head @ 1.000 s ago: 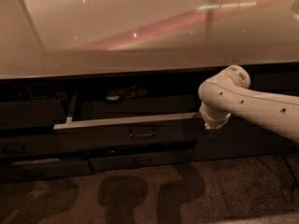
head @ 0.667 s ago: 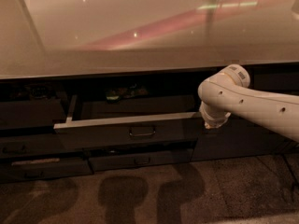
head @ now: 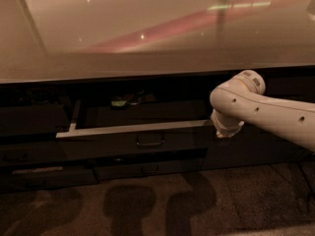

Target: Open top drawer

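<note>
Partly out, top drawer [head: 133, 142], long axis left-right, gripper [head: 225, 131] at its right end, grip unclear

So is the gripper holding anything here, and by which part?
Cannot be told: the gripper sits at the top drawer's right front corner, contact hidden.

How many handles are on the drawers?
At least 3 handles: one on the open top drawer, one on the drawer below it, one on a drawer at the left. The dark left side may hide more. The gripper is by the top drawer's right end.

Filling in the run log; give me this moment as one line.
top drawer: pulled partly out | gripper: at drawer front's right end | handle: not gripped
</note>
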You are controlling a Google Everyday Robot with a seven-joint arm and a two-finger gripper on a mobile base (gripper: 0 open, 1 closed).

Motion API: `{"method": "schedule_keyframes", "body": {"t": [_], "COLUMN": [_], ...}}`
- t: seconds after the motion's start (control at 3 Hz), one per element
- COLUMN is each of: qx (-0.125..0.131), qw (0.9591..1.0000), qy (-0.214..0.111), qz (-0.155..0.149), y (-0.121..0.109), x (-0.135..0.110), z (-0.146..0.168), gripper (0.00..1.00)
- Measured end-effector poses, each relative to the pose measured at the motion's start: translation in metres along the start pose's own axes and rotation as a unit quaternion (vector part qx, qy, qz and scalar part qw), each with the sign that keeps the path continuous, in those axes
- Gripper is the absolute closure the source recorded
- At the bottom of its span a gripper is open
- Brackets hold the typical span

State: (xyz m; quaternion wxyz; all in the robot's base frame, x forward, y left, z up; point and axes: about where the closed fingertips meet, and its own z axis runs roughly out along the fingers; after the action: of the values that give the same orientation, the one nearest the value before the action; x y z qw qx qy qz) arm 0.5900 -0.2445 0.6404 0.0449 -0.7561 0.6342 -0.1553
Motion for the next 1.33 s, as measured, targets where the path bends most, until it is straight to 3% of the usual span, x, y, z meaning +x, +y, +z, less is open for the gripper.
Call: {"method": "schedule_keyframes", "body": {"t": [0.67, 1.33], "qx": [0.002, 0.007], "qw": [1.0, 0.9999], "qy": [0.001, 0.002], "qz": [-0.008, -0.009], "y": [0.016, 0.015], "x": [-0.001, -0.001], "z": [0.0, -0.009], "gripper": [1.0, 1.0]}}
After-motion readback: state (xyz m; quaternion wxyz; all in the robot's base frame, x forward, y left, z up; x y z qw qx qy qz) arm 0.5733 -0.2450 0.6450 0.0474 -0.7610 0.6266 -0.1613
